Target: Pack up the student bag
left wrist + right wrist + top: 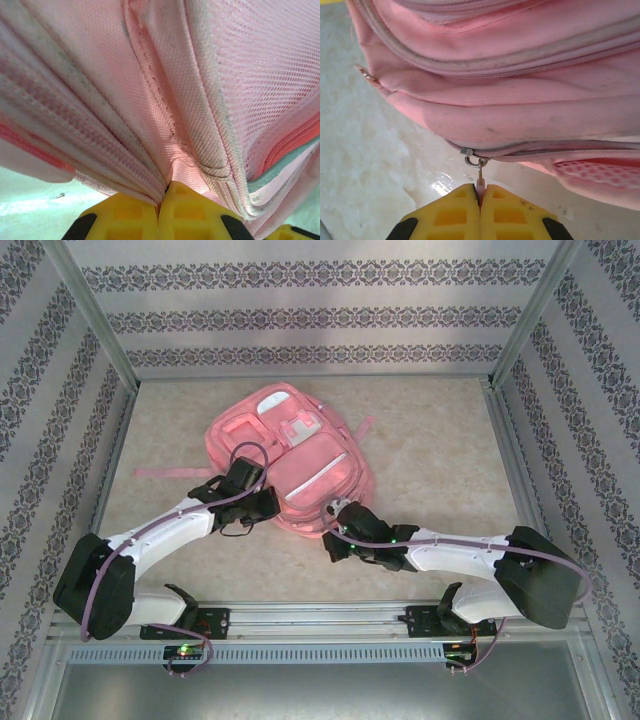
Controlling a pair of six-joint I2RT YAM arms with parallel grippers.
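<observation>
There was one student bag [300,455], one table [430,450], and two grippers: the left gripper [165,189] and the right gripper [480,190].

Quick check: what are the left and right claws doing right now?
Left claw: closed, pinching a fold of the student bag.
Right claw: closed on a zipper pull of that bag.

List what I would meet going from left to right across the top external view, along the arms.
Left wall, left arm's black elbow, left gripper, right gripper, right arm's black elbow, right wall.
</observation>
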